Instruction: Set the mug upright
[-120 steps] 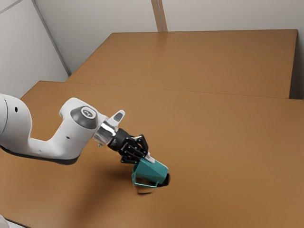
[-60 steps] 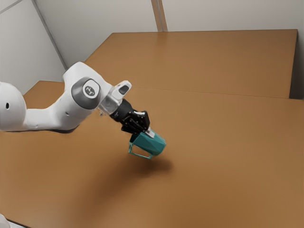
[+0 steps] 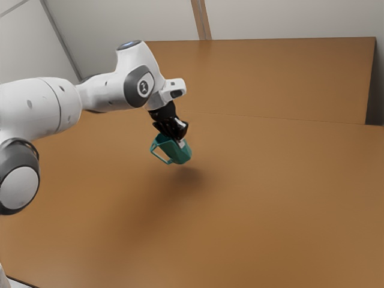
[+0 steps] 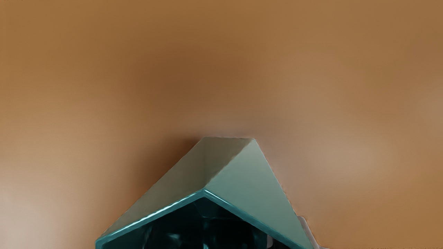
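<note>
Mug [image 3: 182, 156] aloft and tilted, its wall pinched in the gripper [image 3: 181, 143].
The gripper is clenched on the mug near its rim [image 4: 204, 192], one finger [image 4: 307, 231] outside the wall and a pale sliver of the other inside (the wrist view looks partly into the dark hollow), and the mug hangs above the surface [image 3: 270, 198], apart from it, with a soft shadow [image 3: 191, 175] below; its mouth leans up toward the gripper and the exterior view's left, its base points down toward the exterior view's right, and the handle [image 3: 159, 158] juts out on the exterior view's left.
</note>
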Motion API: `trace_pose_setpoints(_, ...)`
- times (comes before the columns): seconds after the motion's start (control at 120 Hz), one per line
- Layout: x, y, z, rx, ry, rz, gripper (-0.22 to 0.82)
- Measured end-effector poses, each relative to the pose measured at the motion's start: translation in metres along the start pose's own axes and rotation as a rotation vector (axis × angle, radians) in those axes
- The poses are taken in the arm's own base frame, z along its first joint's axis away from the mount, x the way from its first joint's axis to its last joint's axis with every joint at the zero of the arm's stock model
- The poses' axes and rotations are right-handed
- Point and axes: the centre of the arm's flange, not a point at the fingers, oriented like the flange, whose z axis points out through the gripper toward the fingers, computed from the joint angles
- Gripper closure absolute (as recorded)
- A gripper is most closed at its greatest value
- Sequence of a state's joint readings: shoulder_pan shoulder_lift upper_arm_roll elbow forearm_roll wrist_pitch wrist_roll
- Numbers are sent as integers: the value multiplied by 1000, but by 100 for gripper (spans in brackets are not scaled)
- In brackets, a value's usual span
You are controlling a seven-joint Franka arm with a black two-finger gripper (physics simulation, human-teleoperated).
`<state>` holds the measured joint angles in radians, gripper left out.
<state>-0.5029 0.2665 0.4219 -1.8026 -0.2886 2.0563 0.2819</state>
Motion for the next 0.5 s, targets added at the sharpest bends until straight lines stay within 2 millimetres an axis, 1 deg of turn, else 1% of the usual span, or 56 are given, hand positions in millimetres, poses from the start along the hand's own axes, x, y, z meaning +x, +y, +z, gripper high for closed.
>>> trace_pose_setpoints(0.108,-1,-14,3,57,-47,49,78)
trace_pose_setpoints(0.175,-4,-20,11,81,-85,75,78)
trace_pose_setpoints(0.5,-12,-30,40,134,-219,170,78)
